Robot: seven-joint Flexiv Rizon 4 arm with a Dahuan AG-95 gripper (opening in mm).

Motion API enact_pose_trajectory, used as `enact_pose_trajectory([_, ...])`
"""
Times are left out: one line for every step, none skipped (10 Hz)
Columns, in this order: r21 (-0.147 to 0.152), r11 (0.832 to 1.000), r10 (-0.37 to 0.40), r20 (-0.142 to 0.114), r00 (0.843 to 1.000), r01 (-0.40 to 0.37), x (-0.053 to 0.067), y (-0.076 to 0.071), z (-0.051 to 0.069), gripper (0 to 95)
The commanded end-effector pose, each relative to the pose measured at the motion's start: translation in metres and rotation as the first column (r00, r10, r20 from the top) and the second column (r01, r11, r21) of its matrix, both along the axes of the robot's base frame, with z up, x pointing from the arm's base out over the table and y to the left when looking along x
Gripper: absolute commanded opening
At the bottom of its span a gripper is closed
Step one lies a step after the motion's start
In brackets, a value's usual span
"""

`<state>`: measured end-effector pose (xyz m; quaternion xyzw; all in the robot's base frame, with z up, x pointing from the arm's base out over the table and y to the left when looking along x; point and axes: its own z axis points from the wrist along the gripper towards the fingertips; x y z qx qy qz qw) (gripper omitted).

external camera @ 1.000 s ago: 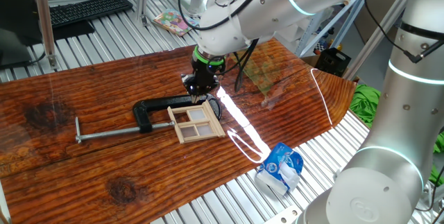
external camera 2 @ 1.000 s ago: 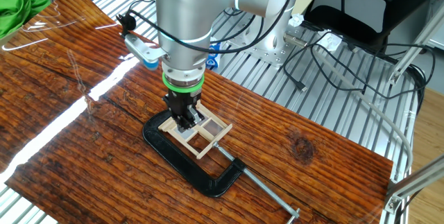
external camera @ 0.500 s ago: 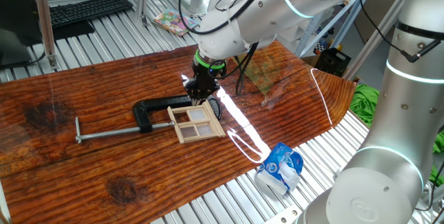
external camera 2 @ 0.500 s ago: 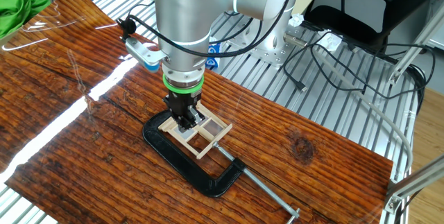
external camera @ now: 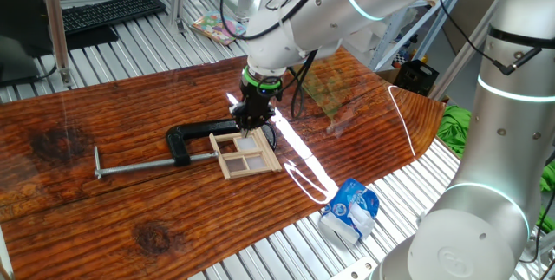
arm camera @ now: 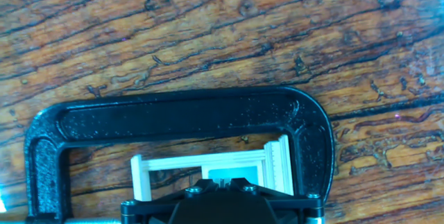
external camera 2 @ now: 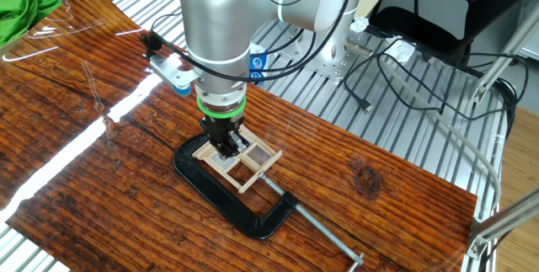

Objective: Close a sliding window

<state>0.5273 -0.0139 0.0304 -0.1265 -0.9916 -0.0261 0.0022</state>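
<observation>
On the dark brown wooden worktop (external camera: 130,202) lies the small light-wood sliding window with four panes (external camera: 246,153). It lies flat, face up. It looks about square, so I cannot pick out a long side. In one fixed view its edges run slanted across the worktop, with one corner toward the near edge. A black metal C-clamp (external camera: 195,135) holds the window in place. The clamp's curved body wraps around one side of the window, and its long silver screw rod (external camera: 147,167) sticks out toward the left in that view. In the hand view the black clamp (arm camera: 180,123) arches over the pale window frame (arm camera: 208,165).

The silver arm (external camera 2: 217,28) comes in from above and bends down over the window. Its last part stands almost straight up and down, with a green ring just above the black end effector (external camera 2: 225,143). The end effector (external camera: 251,119) points down at the worktop.

The window sits right under the end effector. The fingertips reach down to the end of the window nearest the clamp's curved body. They look close together, but I cannot tell if they are apart, together, or gripping the frame.

A blue and white crumpled bag (external camera: 350,210) lies off the worktop, well apart from the window.
</observation>
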Motion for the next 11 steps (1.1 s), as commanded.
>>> enact_pose_trajectory([-0.001,1.0,-0.001,-0.002,1.0,0.001,-0.0022,-0.0006,-0.0009,0.0])
enact_pose_trajectory([-0.002,1.0,-0.003,-0.002,1.0,0.003,-0.0033,-0.0011,-0.0032,0.0])
enact_pose_trajectory([-0.002,1.0,-0.007,-0.004,1.0,0.007,-0.0042,-0.0012,-0.0036,0.0])
enact_pose_trajectory([-0.002,1.0,-0.011,-0.007,1.0,0.011,-0.0046,-0.0012,-0.0037,0.0])
enact_pose_trajectory([-0.002,1.0,-0.018,-0.009,1.0,0.018,-0.0049,-0.0012,-0.0038,0.0])
enact_pose_trajectory([0.0,1.0,-0.025,-0.009,1.0,0.025,-0.0056,-0.0011,-0.0041,0.0])
enact_pose_trajectory([0.001,1.0,-0.023,-0.009,1.0,0.023,-0.0067,-0.0011,-0.0045,0.0])
enact_pose_trajectory([0.001,1.0,-0.023,-0.008,1.0,0.023,-0.0069,-0.0011,-0.0045,0.0])
enact_pose_trajectory([0.004,1.0,-0.023,-0.009,1.0,0.023,-0.007,-0.0011,-0.0045,0.0])
enact_pose_trajectory([0.004,1.0,-0.024,-0.009,1.0,0.024,-0.007,-0.0011,-0.0045,0.0])
enact_pose_trajectory([0.003,1.0,-0.024,-0.011,1.0,0.024,-0.007,-0.0011,-0.0046,0.0])
